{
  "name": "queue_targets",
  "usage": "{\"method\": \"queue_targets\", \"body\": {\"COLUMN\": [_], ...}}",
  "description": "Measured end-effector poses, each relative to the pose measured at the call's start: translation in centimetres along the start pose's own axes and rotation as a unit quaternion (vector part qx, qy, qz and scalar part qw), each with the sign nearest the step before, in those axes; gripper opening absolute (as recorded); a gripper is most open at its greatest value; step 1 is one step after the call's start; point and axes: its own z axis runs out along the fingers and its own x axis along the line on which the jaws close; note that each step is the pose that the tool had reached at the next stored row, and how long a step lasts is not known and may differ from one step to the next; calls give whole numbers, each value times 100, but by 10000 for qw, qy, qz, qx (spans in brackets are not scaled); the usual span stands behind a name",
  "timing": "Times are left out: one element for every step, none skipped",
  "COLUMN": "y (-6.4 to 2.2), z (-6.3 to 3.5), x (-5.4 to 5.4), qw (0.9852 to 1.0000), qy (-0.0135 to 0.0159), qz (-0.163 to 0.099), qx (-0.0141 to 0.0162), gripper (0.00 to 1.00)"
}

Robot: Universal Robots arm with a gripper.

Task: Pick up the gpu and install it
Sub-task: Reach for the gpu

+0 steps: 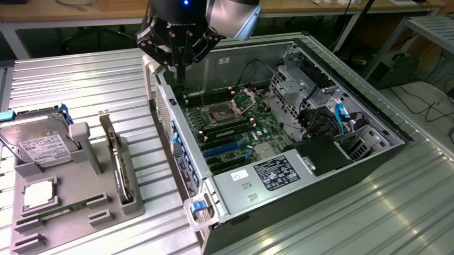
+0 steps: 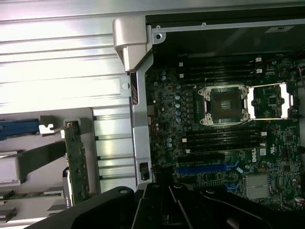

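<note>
The tool (image 1: pixel 180 71) hangs over the rear corner of the open case (image 1: pixel 298 218), its fingers drawn narrow and together, holding nothing. Straight beneath it are the case's rear wall and the edge of the motherboard (image 1: pixel 234 127), with the bare socket (image 1: pixel 220 114) a little further in.

The gpu (image 1: pixel 117 154) is well apart from the tool, lower down and towards the exterior view's left. It stands on its long edge in a slot of the grey holder (image 1: pixel 71 223) on the desk (image 1: pixel 106 79), outside the case. In the wrist view the gpu (image 2: pixel 76 162) sits beyond the case wall from the motherboard (image 2: pixel 224 143).

A hard drive (image 1: pixel 35 141) leans in the holder, further from the tool than the gpu.
</note>
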Motion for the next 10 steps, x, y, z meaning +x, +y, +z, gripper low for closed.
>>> {"method": "queue_targets", "body": {"y": [-1, -1, -2, -2, -3, -4, -4, -4, -5, -5], "z": [-1, -1, -1, -1, -1, -2, -1, -1, -2, -2], "x": [6, 12, 18, 27, 35, 42, 48, 54, 60, 66], "qw": [10000, 10000, 10000, 10000, 10000, 10000, 10000, 10000, 10000, 10000], "qy": [0, 0, 0, 0, 0, 0, 0, 0, 0, 0], "qz": [0, 0, 0, -1, 0, 0, 0, 0, 0, 0], "qx": [1, 0, 0, 0, 0, 0, 0, 0, 0, 1], "gripper": [11, 11, 11, 11, 11, 11, 11, 11, 11, 11]}}
